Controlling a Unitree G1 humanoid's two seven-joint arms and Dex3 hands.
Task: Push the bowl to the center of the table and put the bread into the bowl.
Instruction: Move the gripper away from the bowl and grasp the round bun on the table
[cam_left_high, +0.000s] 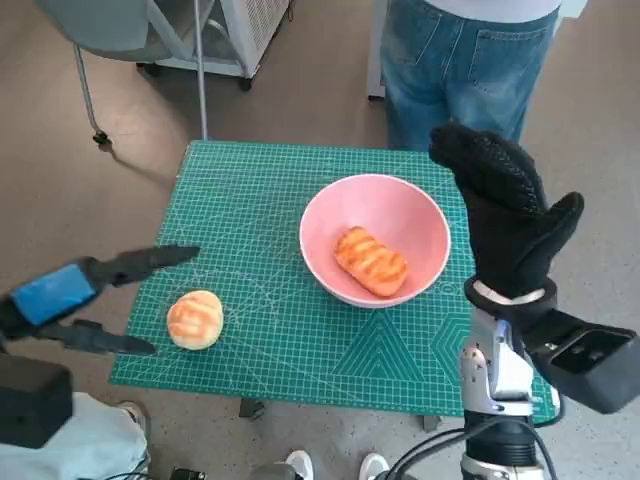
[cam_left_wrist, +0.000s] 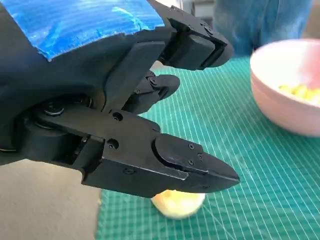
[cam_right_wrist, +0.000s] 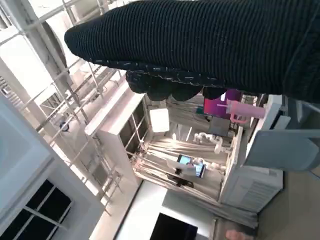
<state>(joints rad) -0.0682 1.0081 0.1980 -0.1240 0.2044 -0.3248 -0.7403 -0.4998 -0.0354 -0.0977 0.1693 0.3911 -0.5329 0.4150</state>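
A pink bowl (cam_left_high: 400, 215) stands on the green cutting mat (cam_left_high: 270, 200), right of its middle, with an oblong glazed bread (cam_left_high: 371, 262) lying inside. A round bread bun (cam_left_high: 195, 319) rests on the mat near its front left corner. My left hand (cam_left_high: 75, 292) hovers just left of that bun, fingers apart, one above and one below it, holding nothing. The left wrist view shows the bun (cam_left_wrist: 178, 203) under the black fingers (cam_left_wrist: 192, 167) and the bowl (cam_left_wrist: 285, 95) beyond. My right hand (cam_left_high: 505, 210) is raised upright at the bowl's right side, fingers spread, holding nothing.
A person in jeans (cam_left_high: 460, 60) stands at the table's far side. A chair base (cam_left_high: 130, 50) sits at the back left. Feet (cam_left_high: 300, 465) show below the near edge. The right wrist view faces shelving and room fittings (cam_right_wrist: 190, 165).
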